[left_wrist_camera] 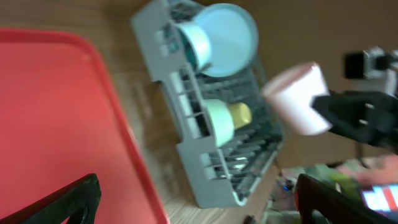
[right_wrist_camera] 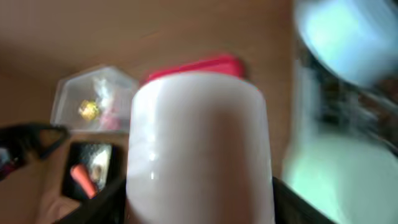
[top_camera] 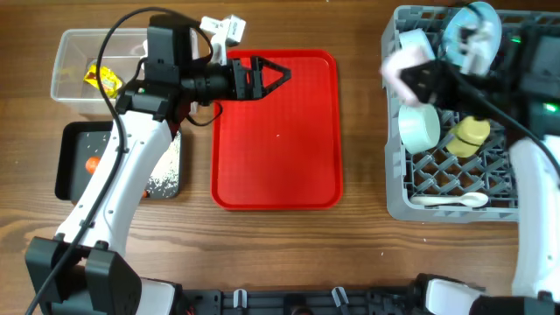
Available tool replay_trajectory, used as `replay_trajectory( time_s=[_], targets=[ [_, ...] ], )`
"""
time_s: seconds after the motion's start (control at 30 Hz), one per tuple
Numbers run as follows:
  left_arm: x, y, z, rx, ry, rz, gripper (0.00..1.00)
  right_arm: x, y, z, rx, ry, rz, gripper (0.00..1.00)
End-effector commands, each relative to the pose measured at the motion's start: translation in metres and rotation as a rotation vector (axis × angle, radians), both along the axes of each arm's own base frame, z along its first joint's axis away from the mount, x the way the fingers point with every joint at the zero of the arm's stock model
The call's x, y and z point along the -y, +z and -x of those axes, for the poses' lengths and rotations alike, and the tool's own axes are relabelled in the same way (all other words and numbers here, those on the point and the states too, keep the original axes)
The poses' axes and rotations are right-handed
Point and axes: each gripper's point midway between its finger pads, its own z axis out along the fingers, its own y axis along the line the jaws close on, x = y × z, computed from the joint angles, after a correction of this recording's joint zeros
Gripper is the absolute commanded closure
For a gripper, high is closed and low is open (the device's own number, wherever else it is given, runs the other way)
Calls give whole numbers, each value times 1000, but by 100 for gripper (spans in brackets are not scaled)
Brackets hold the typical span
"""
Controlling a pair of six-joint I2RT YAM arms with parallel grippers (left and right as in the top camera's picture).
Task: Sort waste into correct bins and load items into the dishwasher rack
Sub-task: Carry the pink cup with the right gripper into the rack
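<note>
My right gripper (top_camera: 413,77) is shut on the pink cup (top_camera: 402,63), holding it above the left edge of the grey dishwasher rack (top_camera: 398,206). Up close, the pink cup (right_wrist_camera: 199,143) fills the right wrist view between the dark fingers (right_wrist_camera: 99,202). In the rack are a pale blue plate (top_camera: 472,26), a blue-green bowl (top_camera: 418,127), a yellow cup (top_camera: 471,133) and a white spoon (top_camera: 451,200). My left gripper (top_camera: 267,77) stands open and empty over the top left of the red tray (top_camera: 276,166). Its fingers (left_wrist_camera: 78,199) spread wide.
At far left, a clear tub (top_camera: 70,44) holds a yellow wrapper (top_camera: 102,79). Below it a black tray (top_camera: 68,175) holds an orange carrot (top_camera: 92,164) and white rice (top_camera: 164,175). My left arm crosses above both bins.
</note>
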Motion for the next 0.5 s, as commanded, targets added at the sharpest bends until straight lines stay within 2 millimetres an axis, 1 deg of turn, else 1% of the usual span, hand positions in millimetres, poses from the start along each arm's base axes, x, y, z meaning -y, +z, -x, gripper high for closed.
replay_trajectory(
  time_s=[0.0,0.07,0.13,0.2,0.37,0.47],
  targets=[
    [-19,-12,-9,-5,117,-112,0,78,-8,26,-143,-274,195,49],
    [-25,-20,-11,-24,148,-147,0,102,-21,47,-247,-357,250,49],
    [-26,-20,-11,-22,155,-152,0,115,-30,63,-320,-402,291,48],
    [-26,-20,-11,-22,155,-152,0,126,-37,77,-386,-437,324,45],
    [-26,-20,-11,-22,155,-152,0,137,-56,100,-544,-468,382,44],
    [-26,-20,-11,-22,155,-152,0,141,-67,108,-620,-478,400,44]
  ],
)
